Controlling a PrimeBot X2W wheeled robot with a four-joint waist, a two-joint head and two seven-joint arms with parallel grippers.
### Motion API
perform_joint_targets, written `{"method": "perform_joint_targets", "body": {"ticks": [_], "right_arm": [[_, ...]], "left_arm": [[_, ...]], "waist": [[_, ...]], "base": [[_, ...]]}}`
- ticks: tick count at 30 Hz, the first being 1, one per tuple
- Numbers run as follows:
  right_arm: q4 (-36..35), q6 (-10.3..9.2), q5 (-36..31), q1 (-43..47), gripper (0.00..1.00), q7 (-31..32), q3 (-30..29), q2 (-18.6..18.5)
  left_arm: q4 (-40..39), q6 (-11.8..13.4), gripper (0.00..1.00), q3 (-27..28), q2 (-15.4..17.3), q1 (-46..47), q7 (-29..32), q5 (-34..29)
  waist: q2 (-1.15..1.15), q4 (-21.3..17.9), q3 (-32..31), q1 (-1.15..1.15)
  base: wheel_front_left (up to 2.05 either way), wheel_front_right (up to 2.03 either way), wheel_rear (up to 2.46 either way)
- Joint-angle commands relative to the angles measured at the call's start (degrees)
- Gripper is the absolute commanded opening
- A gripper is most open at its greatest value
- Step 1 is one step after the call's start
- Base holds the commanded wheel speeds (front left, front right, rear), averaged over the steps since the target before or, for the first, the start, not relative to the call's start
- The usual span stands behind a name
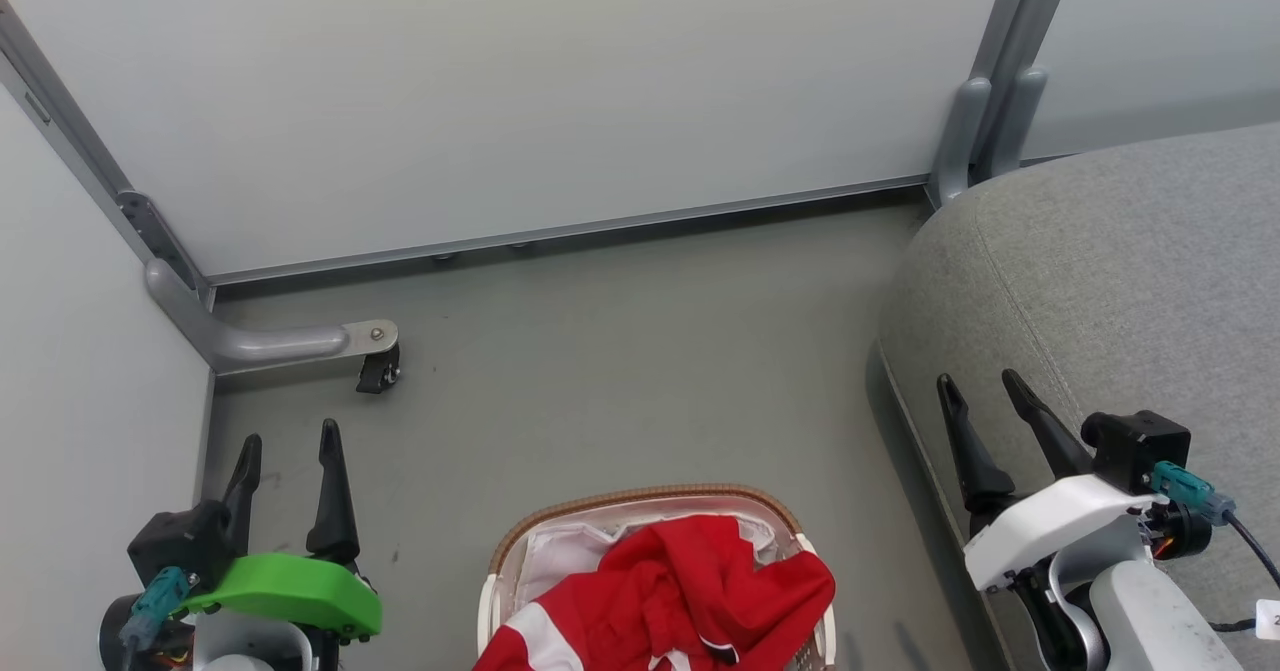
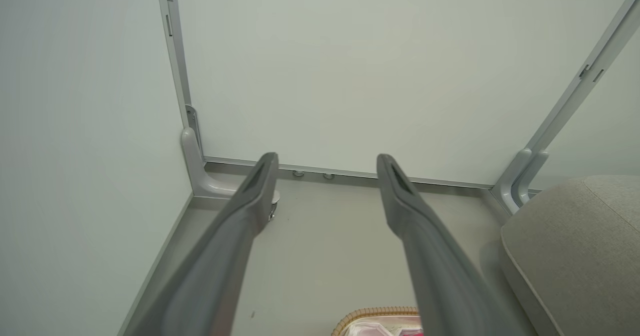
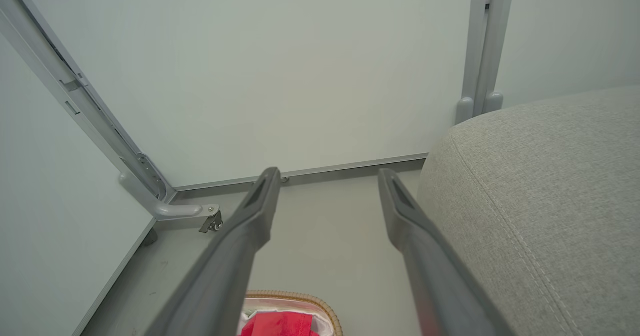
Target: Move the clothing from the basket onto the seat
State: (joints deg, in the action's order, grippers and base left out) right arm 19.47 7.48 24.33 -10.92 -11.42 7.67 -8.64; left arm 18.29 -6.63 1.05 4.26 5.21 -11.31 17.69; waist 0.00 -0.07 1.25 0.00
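- Resting on the grey floor (image 1: 640,351) at the bottom middle of the head view, the basket (image 1: 640,497) is showing its brown woven rim and a white cloth liner (image 1: 560,551).
- The clothing (image 1: 670,591) is lying heaped inside the basket: red fabric with a white panel at its lower left (the folds are bunching highest at the middle and reaching the rim on the robot's right).
- The seat (image 1: 1120,281) is sitting on the robot's right of the basket and apart from it, with its rounded corner pointing toward the pale partition wall (image 1: 500,81).
- The left gripper (image 1: 290,431) is hovering over bare floor at the lower left of the head view, off to the basket's left. Its two dark fingers are standing spread apart and gripping nothing. In the left wrist view, floor and wall are showing between them.
- The right gripper (image 1: 977,376) is hovering at the lower right of the head view, over the seat's near edge. Its fingers are likewise spread, with nothing between them.
- A grey metal foot with a small caster (image 1: 378,371) is standing on the floor by the wall corner, beyond the left gripper.
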Motion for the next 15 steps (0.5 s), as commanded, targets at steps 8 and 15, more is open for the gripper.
{"method": "perform_joint_targets", "body": {"ticks": [8,15], "right_arm": [[0.24,0.02,-4.57,0.46,1.00,-1.46,-0.22,0.62],[0.39,0.02,-7.35,0.79,1.00,-2.09,-0.35,0.99]], "left_arm": [[0.06,-0.39,1.00,-0.48,-0.72,-0.67,-1.51,-4.26],[0.62,-0.30,1.00,-0.42,-1.16,-1.23,-2.21,-6.81]], "waist": [[0.00,-0.01,0.12,0.00],[0.00,-0.19,0.14,0.00]], "base": [[0.00,0.00,0.00],[0.00,0.00,0.00]]}}
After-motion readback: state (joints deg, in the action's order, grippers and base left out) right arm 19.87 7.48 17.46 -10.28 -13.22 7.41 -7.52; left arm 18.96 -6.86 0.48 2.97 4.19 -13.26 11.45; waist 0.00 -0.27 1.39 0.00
